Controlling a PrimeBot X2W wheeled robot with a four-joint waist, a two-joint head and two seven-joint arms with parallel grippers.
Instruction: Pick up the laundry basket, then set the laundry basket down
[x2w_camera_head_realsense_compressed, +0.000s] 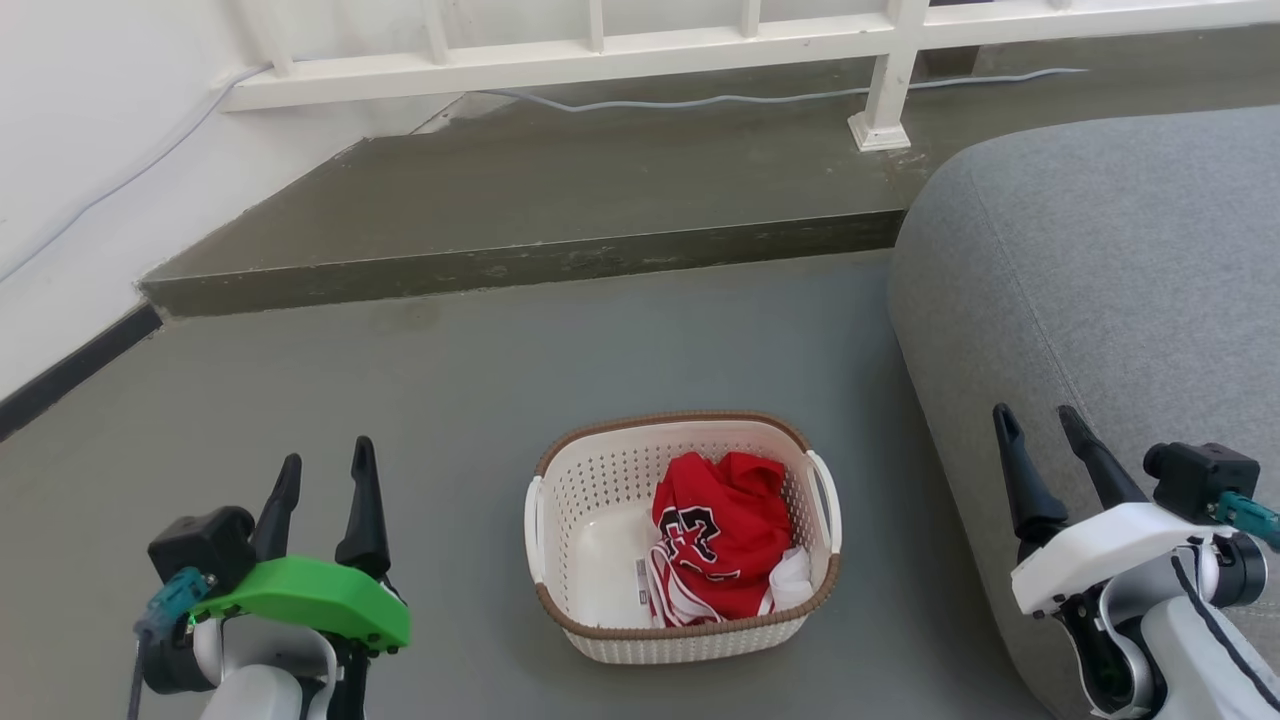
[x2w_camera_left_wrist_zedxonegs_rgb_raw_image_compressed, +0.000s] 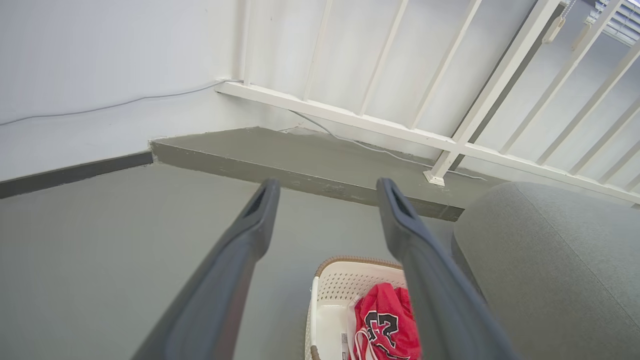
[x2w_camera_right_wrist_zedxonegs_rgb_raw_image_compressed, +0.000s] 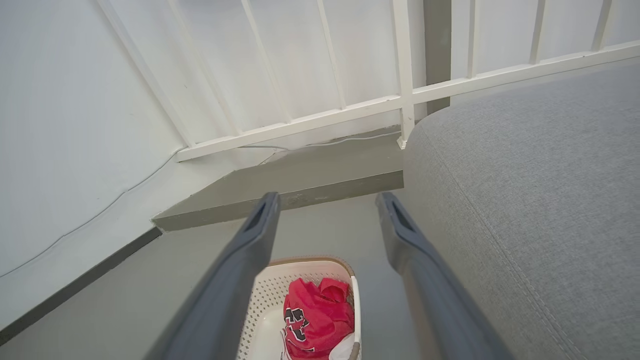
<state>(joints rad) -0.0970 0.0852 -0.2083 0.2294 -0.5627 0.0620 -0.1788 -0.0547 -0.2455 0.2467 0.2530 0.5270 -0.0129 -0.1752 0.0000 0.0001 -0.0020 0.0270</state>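
The laundry basket (x2w_camera_head_realsense_compressed: 600, 500) rests on the grey floor between my arms, cream-white with perforated walls, a brown rim and white side handles. A crumpled red garment (x2w_camera_head_realsense_compressed: 722, 540) lies in its right half. My left gripper (x2w_camera_head_realsense_compressed: 325, 468) hovers open to the basket's left, well apart from it, with nothing between its fingers. My right gripper (x2w_camera_head_realsense_compressed: 1040, 420) stands open to the right, over the sofa's edge. The basket (x2w_camera_left_wrist_zedxonegs_rgb_raw_image_compressed: 345, 290) also peeks between the left fingers (x2w_camera_left_wrist_zedxonegs_rgb_raw_image_compressed: 250, 235), and the basket (x2w_camera_right_wrist_zedxonegs_rgb_raw_image_compressed: 270, 305) lies low between the right fingers (x2w_camera_right_wrist_zedxonegs_rgb_raw_image_compressed: 405, 240).
A large grey sofa (x2w_camera_head_realsense_compressed: 1100, 300) fills the right side, close to the basket. A raised concrete step (x2w_camera_head_realsense_compressed: 520, 260) crosses the floor behind, topped by a white railing (x2w_camera_head_realsense_compressed: 880, 80) with a cable (x2w_camera_head_realsense_compressed: 760, 98). The white wall (x2w_camera_head_realsense_compressed: 80, 150) closes the left.
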